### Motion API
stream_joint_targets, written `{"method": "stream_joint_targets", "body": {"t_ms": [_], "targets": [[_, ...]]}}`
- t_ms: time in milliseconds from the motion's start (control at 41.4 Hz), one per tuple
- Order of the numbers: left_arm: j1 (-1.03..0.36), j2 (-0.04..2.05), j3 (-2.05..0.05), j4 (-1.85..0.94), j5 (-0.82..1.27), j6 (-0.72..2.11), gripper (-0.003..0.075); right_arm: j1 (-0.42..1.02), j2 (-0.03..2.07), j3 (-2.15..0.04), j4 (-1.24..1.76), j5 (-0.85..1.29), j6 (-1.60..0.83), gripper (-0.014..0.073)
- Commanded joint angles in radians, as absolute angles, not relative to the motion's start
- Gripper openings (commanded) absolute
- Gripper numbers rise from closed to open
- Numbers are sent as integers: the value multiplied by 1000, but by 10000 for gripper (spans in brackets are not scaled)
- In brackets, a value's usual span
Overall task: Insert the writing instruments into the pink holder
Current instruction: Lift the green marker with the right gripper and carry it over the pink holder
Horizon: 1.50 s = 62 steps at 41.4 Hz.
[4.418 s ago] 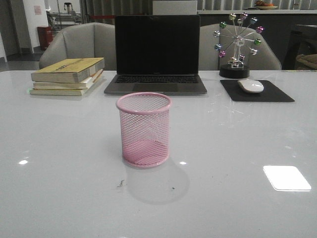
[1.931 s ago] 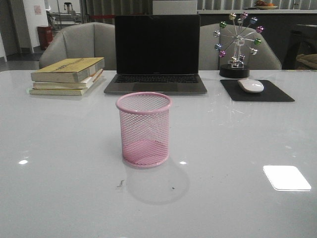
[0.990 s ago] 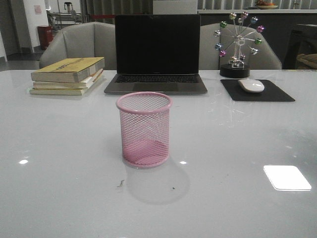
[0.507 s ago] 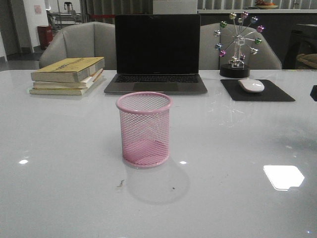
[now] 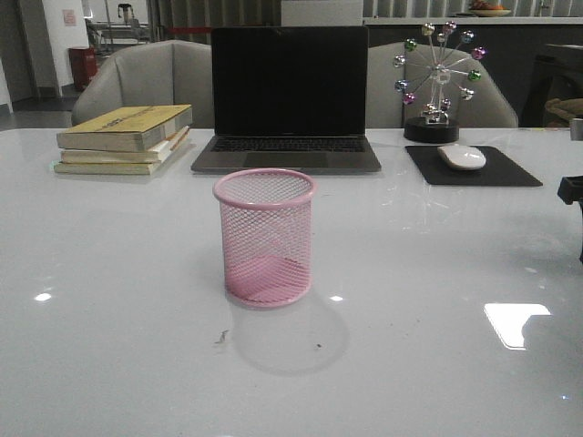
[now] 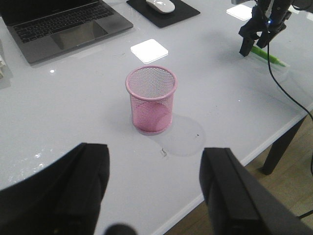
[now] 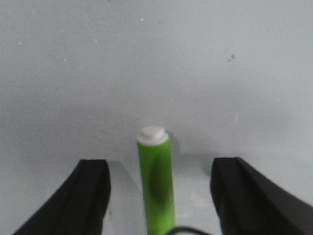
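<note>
Left to right across a glossy white table [image 5: 109, 273]: a stack of books [image 5: 125, 138] at the far left, a dark laptop [image 5: 287, 100] behind centre, and a mouse [image 5: 462, 157] on a black pad [image 5: 474, 169] at the far right.

The left gripper [image 6: 154, 183] hangs above the near table edge, jaws spread wide and holding nothing. Ahead of it the pink cup [image 5: 265, 237] stands upright at the table's centre, empty, its mesh wall see-through. It looks light and likely to slide or tip on the slick surface if knocked.

Farther right, the right gripper [image 7: 160, 188] sits low over the table, jaws wide apart on either side of the green marker [image 7: 156, 183], not touching it. The marker lies flat near the right-hand table edge, its white tip [image 7: 152, 134] pointing away from the wrist. It appears rigid, light, smooth and round, so it may roll or slip; a firm pinch across the middle of the barrel seems best. The pink marker is not visible.
</note>
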<state>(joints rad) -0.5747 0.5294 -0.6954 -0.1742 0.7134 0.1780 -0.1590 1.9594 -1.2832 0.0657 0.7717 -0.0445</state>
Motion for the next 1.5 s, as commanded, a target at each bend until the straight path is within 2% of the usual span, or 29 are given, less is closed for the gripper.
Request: {"method": "stream_joint_targets", "body": {"t_ms": [0, 72, 145, 386, 531, 773, 990, 1280, 1473], "targets": [[-582, 539, -725, -191, 628, 178, 453, -163, 1912, -1312, 71, 770, -60, 338], [-582, 539, -725, -191, 628, 178, 453, -163, 1912, -1312, 71, 770, -60, 243], [-582, 539, -725, -191, 628, 178, 453, -163, 1911, -1312, 71, 772, -60, 195], [-582, 539, -725, -191, 628, 178, 453, -158, 1857, -1302, 77, 754, -60, 194], [-582, 539, -725, -191, 628, 178, 453, -133, 1732, -1238, 92, 653, -60, 194], [-582, 539, -725, -191, 628, 178, 453, 33, 1433, -1053, 116, 319, -60, 194], [-582, 539, -725, -191, 624, 178, 453, 271, 1249, -915, 124, -33, -60, 194], [-582, 539, -725, -191, 624, 178, 453, 545, 1268, -851, 36, -461, -60, 194], [-582, 539, -725, -191, 624, 178, 453, 640, 1375, -851, 24, -647, -60, 194]]}}
